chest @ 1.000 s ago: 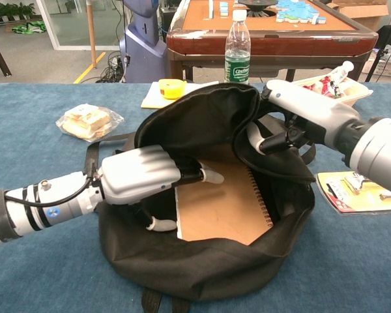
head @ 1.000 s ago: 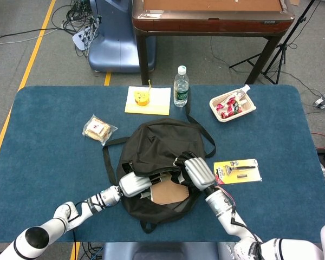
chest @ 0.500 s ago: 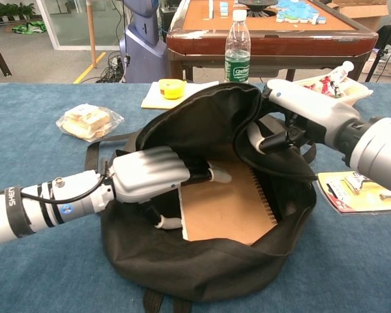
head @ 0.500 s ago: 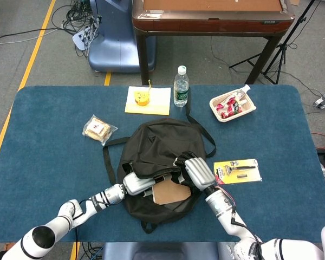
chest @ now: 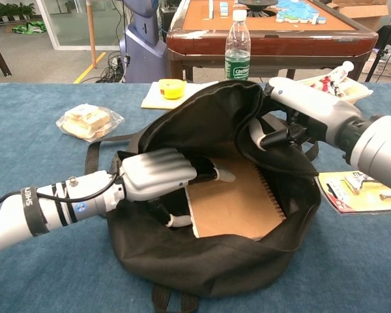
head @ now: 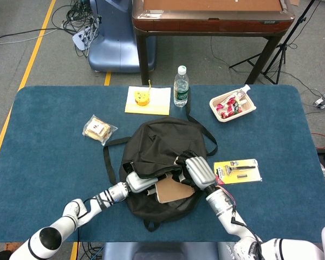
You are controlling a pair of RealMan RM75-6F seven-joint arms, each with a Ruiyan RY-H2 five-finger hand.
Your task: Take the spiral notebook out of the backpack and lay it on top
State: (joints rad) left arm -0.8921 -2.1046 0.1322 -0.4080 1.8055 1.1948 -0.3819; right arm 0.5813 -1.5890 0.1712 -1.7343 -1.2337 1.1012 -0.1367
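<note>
The black backpack [head: 154, 149] [chest: 202, 120] lies open mid-table, its mouth facing me. Inside lies the spiral notebook [head: 174, 189] [chest: 238, 205], brown-covered, with its coil along the right edge. My left hand [head: 142, 182] [chest: 159, 175] reaches into the mouth and is spread open at the notebook's left edge, one finger on the cover and the other beside the edge. My right hand [head: 199, 170] [chest: 300, 111] grips the upper flap of the bag's opening and holds it raised. The notebook's far end is hidden under the flap.
A water bottle [head: 181, 86] [chest: 237, 39] and a yellow tape roll on paper [head: 143, 98] stand behind the bag. A bagged sandwich [head: 99, 129] [chest: 86, 119] lies left, a snack tray [head: 232, 105] back right, and a razor pack [head: 236, 170] right of the bag.
My left hand has pushed further right into the bag, and the notebook has slid right with it. The right hand keeps holding the flap up.
</note>
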